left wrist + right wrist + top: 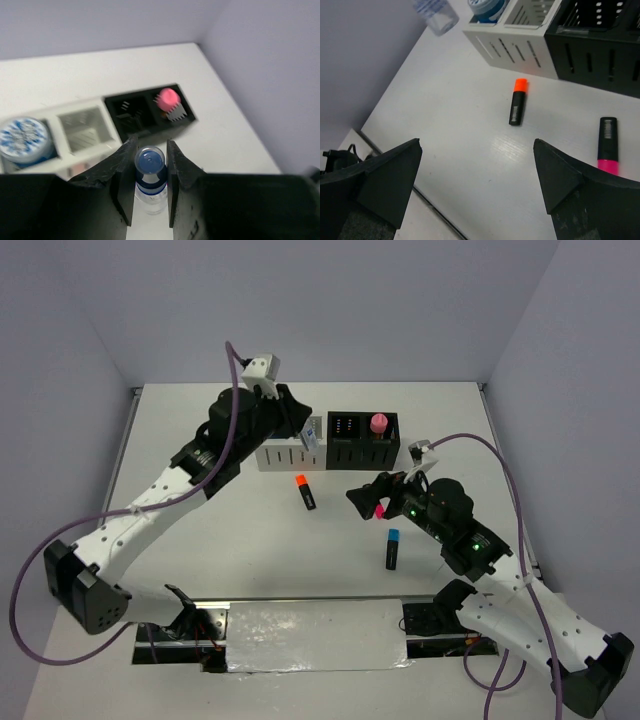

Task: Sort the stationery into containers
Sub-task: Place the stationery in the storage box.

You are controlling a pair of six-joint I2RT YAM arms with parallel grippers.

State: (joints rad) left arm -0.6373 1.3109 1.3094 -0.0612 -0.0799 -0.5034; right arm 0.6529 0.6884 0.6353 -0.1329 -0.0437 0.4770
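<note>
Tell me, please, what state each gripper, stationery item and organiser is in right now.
Left gripper: shut on clear blue-capped tube, held upright.
Right gripper: open, empty.
Orange-capped black highlighter: lying on white table.
Pink-capped black highlighter: lying on table.
Blue-capped black highlighter: lying on table.
Pink capped cylinder: standing in black slotted organiser.
Round blue-white patterned disc: sitting in white slotted organiser.

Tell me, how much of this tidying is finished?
Partly. Done: a disc sits in the white organiser, a pink cylinder in the black organiser. In hand: the left fingers grip a clear tube by the organisers. Still to do: the orange highlighter, pink highlighter and blue highlighter lie loose on the table, and the right fingers are open, holding nothing.
</note>
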